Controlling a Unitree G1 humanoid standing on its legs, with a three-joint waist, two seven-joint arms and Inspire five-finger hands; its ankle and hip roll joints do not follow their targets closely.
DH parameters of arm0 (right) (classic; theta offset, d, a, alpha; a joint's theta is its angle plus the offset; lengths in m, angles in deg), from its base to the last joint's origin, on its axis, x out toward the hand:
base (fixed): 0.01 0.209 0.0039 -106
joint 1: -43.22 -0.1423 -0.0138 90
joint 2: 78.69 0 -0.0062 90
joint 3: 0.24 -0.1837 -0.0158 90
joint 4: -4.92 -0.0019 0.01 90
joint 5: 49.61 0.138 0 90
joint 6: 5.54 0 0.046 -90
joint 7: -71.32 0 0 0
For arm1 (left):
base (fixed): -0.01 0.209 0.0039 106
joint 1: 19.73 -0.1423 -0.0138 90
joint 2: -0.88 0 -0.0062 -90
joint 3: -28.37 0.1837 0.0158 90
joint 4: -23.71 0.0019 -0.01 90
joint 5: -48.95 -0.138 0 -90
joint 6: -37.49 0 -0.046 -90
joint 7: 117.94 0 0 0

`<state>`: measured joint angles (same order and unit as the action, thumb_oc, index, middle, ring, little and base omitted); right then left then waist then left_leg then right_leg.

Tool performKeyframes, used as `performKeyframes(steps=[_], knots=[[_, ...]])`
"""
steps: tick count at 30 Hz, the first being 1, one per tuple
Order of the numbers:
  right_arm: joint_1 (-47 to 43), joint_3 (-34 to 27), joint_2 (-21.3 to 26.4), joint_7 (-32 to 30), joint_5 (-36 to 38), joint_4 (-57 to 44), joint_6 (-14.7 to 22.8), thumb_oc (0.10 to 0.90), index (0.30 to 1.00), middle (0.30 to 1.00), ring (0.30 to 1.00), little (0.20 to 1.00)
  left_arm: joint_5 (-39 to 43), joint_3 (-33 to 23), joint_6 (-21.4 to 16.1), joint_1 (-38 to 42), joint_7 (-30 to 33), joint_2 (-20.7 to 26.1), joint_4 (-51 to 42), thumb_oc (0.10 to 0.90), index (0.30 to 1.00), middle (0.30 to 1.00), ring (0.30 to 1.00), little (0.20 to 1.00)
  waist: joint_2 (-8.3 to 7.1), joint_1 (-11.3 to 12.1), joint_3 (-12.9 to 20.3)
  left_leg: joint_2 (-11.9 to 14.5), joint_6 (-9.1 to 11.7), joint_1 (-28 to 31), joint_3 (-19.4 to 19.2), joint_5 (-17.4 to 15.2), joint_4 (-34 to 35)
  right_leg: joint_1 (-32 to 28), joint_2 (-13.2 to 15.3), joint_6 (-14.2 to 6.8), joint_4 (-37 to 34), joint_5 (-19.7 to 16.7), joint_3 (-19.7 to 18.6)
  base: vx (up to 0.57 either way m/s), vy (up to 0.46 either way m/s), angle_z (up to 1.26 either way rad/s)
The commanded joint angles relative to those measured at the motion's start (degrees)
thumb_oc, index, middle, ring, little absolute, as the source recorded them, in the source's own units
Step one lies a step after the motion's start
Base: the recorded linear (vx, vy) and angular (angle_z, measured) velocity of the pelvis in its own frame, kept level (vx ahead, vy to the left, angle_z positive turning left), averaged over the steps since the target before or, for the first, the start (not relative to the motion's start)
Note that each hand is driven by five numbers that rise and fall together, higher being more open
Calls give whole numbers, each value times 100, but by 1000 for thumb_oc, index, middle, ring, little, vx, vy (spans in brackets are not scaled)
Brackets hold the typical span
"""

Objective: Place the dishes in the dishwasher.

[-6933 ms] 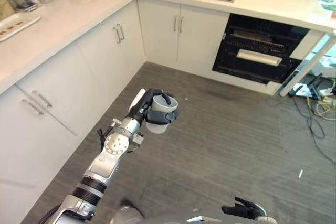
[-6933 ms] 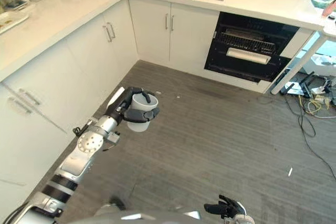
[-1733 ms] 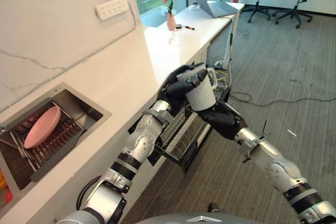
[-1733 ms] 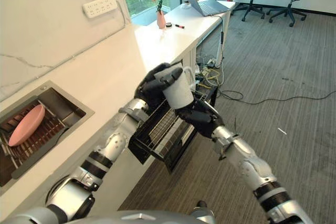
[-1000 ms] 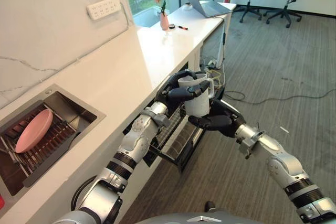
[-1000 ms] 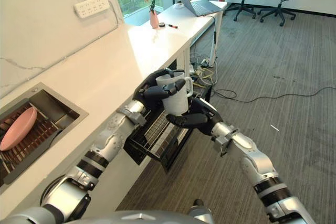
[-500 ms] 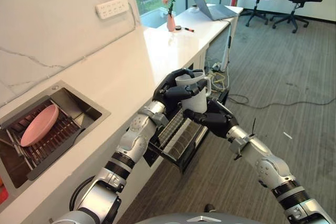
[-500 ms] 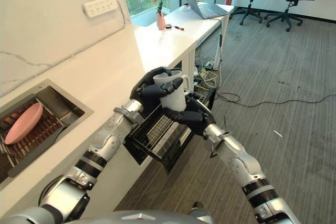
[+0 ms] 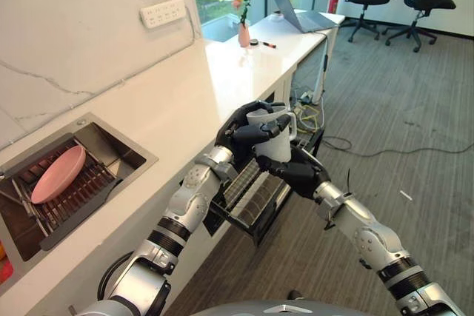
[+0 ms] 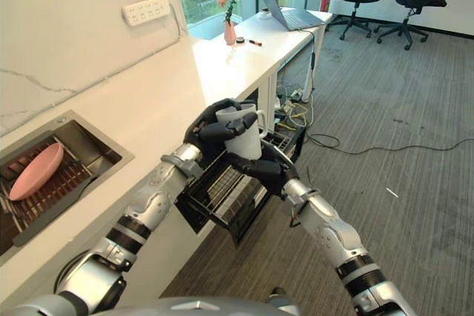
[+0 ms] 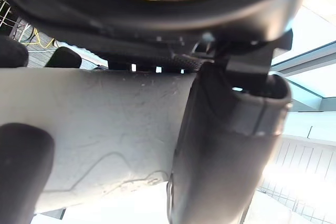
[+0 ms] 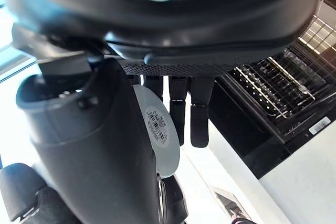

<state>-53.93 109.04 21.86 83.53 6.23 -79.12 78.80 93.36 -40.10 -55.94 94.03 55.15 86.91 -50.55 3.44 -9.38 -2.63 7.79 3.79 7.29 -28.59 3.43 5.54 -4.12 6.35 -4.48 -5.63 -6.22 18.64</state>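
Worktop (image 9: 185, 109): a long white surface runs along our left, with a sink (image 9: 111, 155) sunk into it holding a pink plate (image 9: 58, 174) on a rack.
Dishwasher rack (image 10: 226, 194): the black wire basket is pulled out from under the worktop, open below our hands, ready to receive dishes.
Right hand (image 9: 296, 172): it reaches in beneath the mug, fingers curled and closing around its base; we judge it is there to support or take it over.
Left hand (image 9: 241, 129): fingers are curled tightly round the mug's upper wall, carrying it upright.
Mug (image 10: 243, 132): a white cup with a handle, held in the air just above the rack, not yet set down inside.
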Motion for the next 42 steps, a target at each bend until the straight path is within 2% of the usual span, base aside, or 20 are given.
performKeyframes(steps=[1,7,8,9,10,16,17,21,28,33,38,40,42], knots=[[-916,-460,-789,76,281,-602,861,400,300,300,300,300,-97,416,-176,355,-297,-87,-349,400,300,300,300,300,-331,57,136,4,230,429,-33,-292,-54,-362,199,-466,77,673,168,0,0,0],[-844,-506,-720,-11,77,-552,782,400,300,300,300,300,-131,450,-47,331,-506,48,-459,400,300,300,300,300,-336,59,122,19,238,450,-35,-285,-54,-384,177,-446,81,695,170,0,0,0],[-818,-529,-698,0,16,-551,753,400,300,300,300,300,-166,452,-14,320,-596,115,-508,651,676,676,676,676,-342,65,121,30,242,454,-40,-280,-54,-387,172,-441,82,701,181,0,0,0],[-817,-530,-700,0,15,-552,753,400,300,300,300,300,-166,452,-13,318,-597,117,-510,711,766,766,766,766,-343,65,121,30,243,455,-40,-280,-54,-388,172,-441,81,702,181,0,0,0],[-813,-548,-703,-5,-9,-554,764,400,300,300,300,300,-184,450,-9,305,-621,139,-530,800,900,900,900,900,-345,70,122,35,246,457,-42,-278,-54,-393,170,-442,81,703,182,0,0,0],[-729,-752,-660,-231,-636,-485,948,400,300,300,300,300,-353,313,-85,215,-635,324,-661,800,900,900,900,900,-357,97,122,55,253,466,-27,-264,-54,-405,144,-423,82,724,195,0,0,0],[-698,-881,-612,-337,-1002,-413,1055,400,300,300,300,300,-756,244,-228,245,-640,509,-828,800,900,900,900,900,-349,108,116,67,255,466,-15,-264,-54,-417,141,-420,83,740,201,0,0,0],[-656,-1016,-547,-523,-1590,-200,1217,400,300,300,300,300,-1433,116,-516,185,-612,781,-1182,800,900,900,900,900,-361,143,112,80,259,482,0,-268,-54,-439,132,-416,85,765,217,0,0,0],[-608,-1087,-542,-805,-2172,98,1323,400,300,300,300,300,-1383,-239,-722,-156,-472,796,-1571,800,900,900,900,900,-385,211,92,111,265,511,26,-264,-58,-490,111,-392,83,801,257,2,-9,3],[-625,-1113,-676,-1091,-2486,477,1476,400,300,300,300,300,-978,-594,-853,-519,-317,730,-1805,800,900,900,900,900,-401,300,57,158,291,475,67,-220,-68,-504,86,-355,83,835,292,-8,-18,7],[-577,-1088,-730,-1288,-2953,1074,1498,400,300,300,300,300,-669,-894,-788,-1161,-396,857,-2038,800,900,900,900,900,-417,444,9,236,335,446,139,-159,-76,-544,41,-316,79,877,366,-16,-33,8],[-567,-1108,-742,-1345,-2993,1226,1501,400,300,300,300,300,-761,-890,-770,-1289,-409,934,-2028,800,900,900,900,900,-425,471,3,259,347,420,173,-137,-78,-545,25,-303,80,889,386,-14,-21,20],[-625,-1191,-748,-1476,-3067,1651,1499,400,300,300,300,300,-1178,-890,-637,-1696,-494,1192,-1889,800,900,900,900,900,-424,570,-34,311,382,373,222,-80,-80,-553,-12,-276,77,918,422,-28,-38,18]])
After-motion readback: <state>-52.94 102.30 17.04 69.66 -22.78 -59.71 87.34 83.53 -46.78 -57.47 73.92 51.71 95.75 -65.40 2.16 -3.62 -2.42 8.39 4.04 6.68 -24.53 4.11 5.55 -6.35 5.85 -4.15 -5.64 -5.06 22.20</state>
